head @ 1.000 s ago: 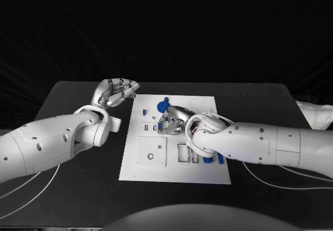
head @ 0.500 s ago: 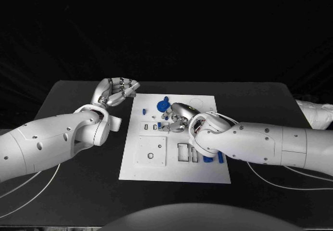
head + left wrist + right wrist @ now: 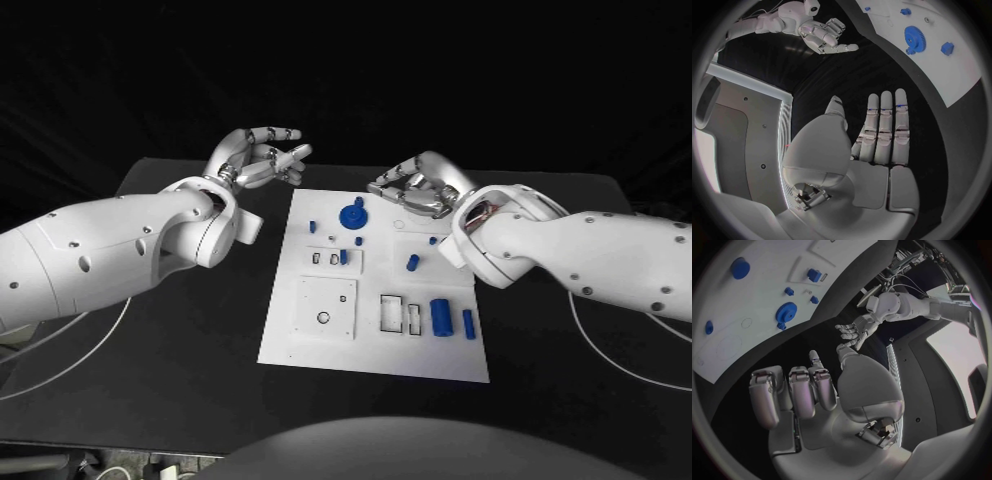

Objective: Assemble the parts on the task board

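The white task board [image 3: 378, 345] lies mid-table with several blue parts on it. A blue gear [image 3: 352, 215] sits near its far edge, small blue pieces [image 3: 413, 263] in the middle, and two longer blue pieces [image 3: 440, 317] at the near right. My right hand [image 3: 418, 188] hovers over the board's far right corner, fingers loosely bent and holding nothing; the right wrist view shows this hand [image 3: 798, 395] too. My left hand [image 3: 260, 155] is raised beyond the far left corner. In its wrist view this hand [image 3: 879, 135] has straight fingers and holds nothing. The gear [image 3: 914, 36] appears there as well.
The black table [image 3: 173, 330] surrounds the board on all sides. Rectangular recesses [image 3: 392, 313] and a raised square plate [image 3: 326, 305] take up the board's near half. White cables [image 3: 606, 340] trail across the table under each arm.
My right hand has lifted off the middle of the board and drawn back to its far right corner, uncovering small blue pieces. My left hand rose slightly. The camera view has shifted.
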Robot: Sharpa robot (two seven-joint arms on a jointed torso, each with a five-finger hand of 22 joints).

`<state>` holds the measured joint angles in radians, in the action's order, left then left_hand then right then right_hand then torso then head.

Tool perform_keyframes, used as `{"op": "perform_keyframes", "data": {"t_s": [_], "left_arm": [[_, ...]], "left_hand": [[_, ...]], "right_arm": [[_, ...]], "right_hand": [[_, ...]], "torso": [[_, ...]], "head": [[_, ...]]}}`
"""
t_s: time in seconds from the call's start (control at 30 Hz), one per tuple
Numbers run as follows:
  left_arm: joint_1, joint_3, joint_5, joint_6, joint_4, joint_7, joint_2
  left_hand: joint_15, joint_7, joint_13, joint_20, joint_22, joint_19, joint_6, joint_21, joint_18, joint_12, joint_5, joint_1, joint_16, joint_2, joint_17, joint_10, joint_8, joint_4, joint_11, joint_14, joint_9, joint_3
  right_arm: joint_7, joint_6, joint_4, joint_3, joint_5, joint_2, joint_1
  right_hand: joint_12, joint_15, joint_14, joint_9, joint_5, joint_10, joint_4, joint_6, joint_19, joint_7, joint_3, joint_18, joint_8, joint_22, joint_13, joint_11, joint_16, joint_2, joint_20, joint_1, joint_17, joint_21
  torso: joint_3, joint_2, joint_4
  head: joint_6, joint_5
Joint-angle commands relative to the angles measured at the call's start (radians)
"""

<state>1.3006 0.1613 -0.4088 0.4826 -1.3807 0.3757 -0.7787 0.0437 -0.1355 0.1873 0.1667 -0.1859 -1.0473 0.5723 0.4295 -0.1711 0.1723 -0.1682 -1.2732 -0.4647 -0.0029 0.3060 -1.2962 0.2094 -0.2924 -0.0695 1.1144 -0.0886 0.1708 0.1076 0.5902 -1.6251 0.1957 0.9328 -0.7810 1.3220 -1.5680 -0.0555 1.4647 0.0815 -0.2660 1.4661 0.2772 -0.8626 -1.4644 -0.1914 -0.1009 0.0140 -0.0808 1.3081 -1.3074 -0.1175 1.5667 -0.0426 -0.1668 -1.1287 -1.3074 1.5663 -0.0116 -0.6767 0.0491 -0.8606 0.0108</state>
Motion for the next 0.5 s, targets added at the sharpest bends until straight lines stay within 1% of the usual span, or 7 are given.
{"op": "perform_keyframes", "data": {"t_s": [0.03, 0.2, 0.23, 0.3, 0.37, 0.43, 0.5], "left_arm": [[0.04, 0.0, -0.189, -0.176, -0.011, -0.245, 0.005], [0.085, 0.001, -0.312, -0.287, -0.016, -0.396, 0.019], [0.091, 0.002, -0.334, -0.311, -0.018, -0.423, 0.024], [0.098, 0.005, -0.369, -0.355, -0.025, -0.471, 0.032], [0.103, 0.013, -0.395, -0.387, -0.035, -0.507, 0.037], [0.106, 0.021, -0.42, -0.415, -0.047, -0.541, 0.042], [0.108, 0.028, -0.449, -0.445, -0.06, -0.578, 0.047]], "left_hand": [[-0.034, 0.016, 0.044, -0.031, -0.033, -0.063, -0.028, 0.056, -0.013, 0.063, -0.009, 0.045, -0.059, -0.045, 0.054, -0.102, 0.035, -0.001, 0.032, 0.089, 0.001, -0.028], [-0.076, 0.028, 0.16, -0.076, -0.164, -0.147, -0.01, 0.218, -0.004, 0.243, -0.017, 0.106, -0.262, -0.112, 0.238, -0.219, 0.093, -0.003, 0.063, 0.219, -0.007, -0.066], [-0.083, 0.032, 0.327, -0.086, -0.363, -0.197, 0.0, 0.389, 0.023, 0.441, -0.017, 0.114, -0.457, -0.123, 0.457, -0.217, 0.112, 0.003, 0.06, 0.261, -0.009, -0.066], [-0.076, 0.028, 0.832, -0.095, -0.758, -0.298, 0.042, 0.706, 0.076, 0.944, -0.012, 0.126, -0.818, -0.143, 0.88, -0.24, 0.149, 0.013, 0.06, 0.352, -0.017, -0.055], [-0.072, 0.013, 1.215, -0.098, -1.095, -0.4, 0.089, 0.958, 0.125, 1.28, -0.011, 0.144, -1.071, -0.149, 1.209, -0.26, 0.17, 0.0, 0.038, 0.44, -0.023, -0.05], [-0.053, -0.005, 1.377, -0.092, -1.286, -0.467, 0.12, 1.085, 0.154, 1.394, -0.01, 0.158, -1.106, -0.145, 1.265, -0.274, 0.173, -0.004, 0.015, 0.456, -0.023, -0.05], [-0.043, 0.002, 1.384, -0.085, -1.385, -0.523, 0.15, 1.141, 0.171, 1.398, -0.02, 0.166, -1.106, -0.136, 1.265, -0.275, 0.175, 0.005, -0.003, 0.456, -0.026, -0.052]], "right_arm": [[-0.102, -0.097, -0.029, 0.003, -0.197, -0.039, 0.009], [-0.097, -0.125, -0.054, 0.008, -0.293, -0.09, 0.014], [-0.095, -0.129, -0.057, 0.009, -0.309, -0.099, 0.014], [-0.093, -0.133, -0.063, 0.01, -0.334, -0.114, 0.014], [-0.088, -0.135, -0.066, 0.012, -0.347, -0.126, 0.013], [-0.083, -0.138, -0.068, 0.013, -0.356, -0.137, 0.013], [-0.077, -0.141, -0.071, 0.014, -0.363, -0.148, 0.013]], "right_hand": [[-0.003, -0.009, 0.106, 0.001, -0.01, 0.105, 0.014, 0.008, -0.106, -0.002, 0.014, -0.014, -0.006, 0.263, -0.263, -0.006, 0.004, -0.019, -0.006, 0.01, -0.263, 0.004], [-0.003, -0.011, 0.106, 0.001, -0.012, 0.105, 0.015, 0.015, -0.106, -0.005, 0.029, -0.014, -0.006, 0.263, -0.263, -0.009, 0.004, -0.03, -0.008, 0.021, -0.263, 0.004], [-0.003, -0.011, 0.106, 0.001, -0.011, 0.105, 0.015, 0.016, -0.106, -0.006, 0.032, -0.014, -0.007, 0.263, -0.263, -0.009, 0.004, -0.032, -0.008, 0.024, -0.263, 0.004], [-0.003, -0.012, 0.106, 0.002, -0.011, 0.105, 0.016, 0.017, -0.106, -0.006, 0.038, -0.014, -0.008, 0.263, -0.263, -0.01, 0.004, -0.037, -0.009, 0.029, -0.263, 0.004], [-0.003, -0.013, 0.106, 0.002, -0.009, 0.105, 0.016, 0.018, -0.106, -0.007, 0.046, -0.014, -0.009, 0.263, -0.263, -0.011, 0.004, -0.041, -0.009, 0.035, -0.263, 0.004], [-0.003, -0.013, 0.106, 0.003, -0.009, 0.105, 0.016, 0.017, -0.106, -0.007, 0.048, -0.014, -0.01, 0.263, -0.263, -0.011, 0.004, -0.042, -0.01, 0.036, -0.263, 0.004], [-0.003, -0.013, 0.106, 0.003, -0.006, 0.105, 0.016, 0.017, -0.106, -0.007, 0.053, -0.014, -0.012, 0.263, -0.263, -0.011, 0.004, -0.044, -0.01, 0.04, -0.263, 0.004]], "torso": [[0.0005, 0.004, -0.0028], [0.0047, 0.006, -0.0035], [0.0053, 0.007, -0.0041], [0.0064, 0.008, -0.006], [0.0066, 0.007, -0.0068], [0.0062, 0.007, -0.0063], [0.0062, 0.007, -0.005]], "head": [[-0.002, 0.02], [-0.009, 0.029], [-0.01, 0.029], [-0.012, 0.032], [-0.012, 0.032], [-0.012, 0.032], [-0.012, 0.03]]}}
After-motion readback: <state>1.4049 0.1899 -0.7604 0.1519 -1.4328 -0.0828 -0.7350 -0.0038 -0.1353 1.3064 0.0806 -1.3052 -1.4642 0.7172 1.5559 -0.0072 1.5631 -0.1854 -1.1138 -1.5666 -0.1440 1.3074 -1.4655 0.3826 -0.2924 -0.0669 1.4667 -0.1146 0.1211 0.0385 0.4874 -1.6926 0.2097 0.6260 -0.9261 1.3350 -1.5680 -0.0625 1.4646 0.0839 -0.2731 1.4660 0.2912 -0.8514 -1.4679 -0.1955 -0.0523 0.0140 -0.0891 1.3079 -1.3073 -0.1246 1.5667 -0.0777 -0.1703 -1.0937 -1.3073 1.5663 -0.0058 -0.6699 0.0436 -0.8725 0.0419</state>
